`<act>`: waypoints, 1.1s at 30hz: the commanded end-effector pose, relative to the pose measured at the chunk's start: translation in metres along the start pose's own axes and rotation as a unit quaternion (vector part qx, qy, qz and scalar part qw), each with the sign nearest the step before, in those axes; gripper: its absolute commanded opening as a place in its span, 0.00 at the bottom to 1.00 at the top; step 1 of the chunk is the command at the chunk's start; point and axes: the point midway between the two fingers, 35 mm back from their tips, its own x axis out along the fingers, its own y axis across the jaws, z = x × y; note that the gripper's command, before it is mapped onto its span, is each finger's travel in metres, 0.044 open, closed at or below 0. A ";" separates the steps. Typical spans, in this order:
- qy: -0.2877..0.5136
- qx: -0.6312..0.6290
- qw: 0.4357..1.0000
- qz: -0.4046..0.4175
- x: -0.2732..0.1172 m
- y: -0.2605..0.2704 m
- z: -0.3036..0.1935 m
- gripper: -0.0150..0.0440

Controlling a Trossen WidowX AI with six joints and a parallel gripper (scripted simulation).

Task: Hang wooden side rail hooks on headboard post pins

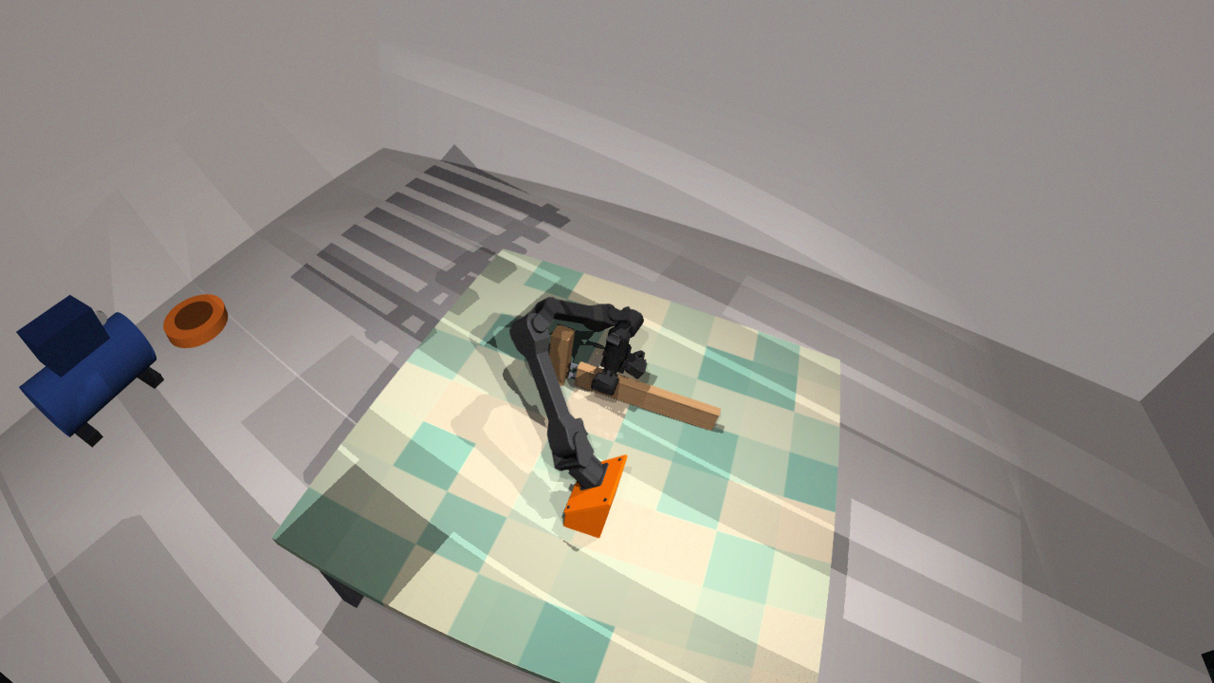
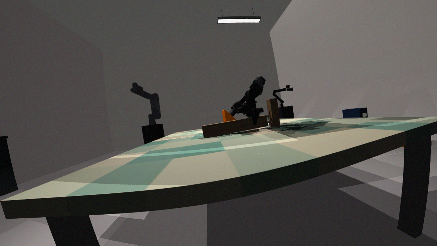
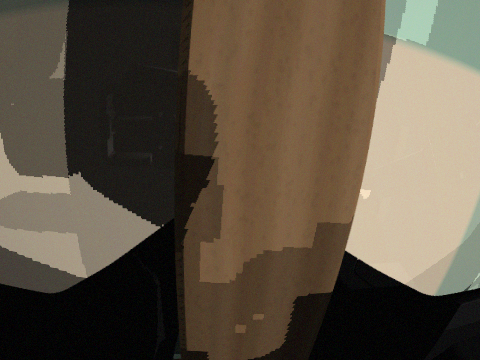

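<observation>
The wooden side rail [image 1: 671, 402] [image 2: 226, 128] [image 3: 280, 125] lies lengthwise toward the post, its far end low at the table top. Its near end looks slightly raised, with shadow beneath. My gripper [image 1: 604, 381] [image 2: 254, 120] [image 3: 236, 228] is shut on the rail near that end, fingers on both sides. The upright headboard post [image 1: 559, 355] [image 2: 272, 113] stands just beyond the rail's end, with a narrow gap between. The grey steel hooks [image 1: 573, 372] show in that gap, close to the post's face. The pins are not visible, and I cannot tell whether the hooks touch them.
The checkered table [image 1: 662, 544] [image 2: 195, 165] carries everything. My arm's orange base [image 1: 594, 507] [image 2: 226, 116] stands on it, and the arm arches close over the post. A blue tank [image 1: 93, 374] and an orange ring [image 1: 194, 321] are on the floor off the table.
</observation>
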 end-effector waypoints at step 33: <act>-0.002 0.001 1.000 0.007 -0.012 0.002 0.001 0.25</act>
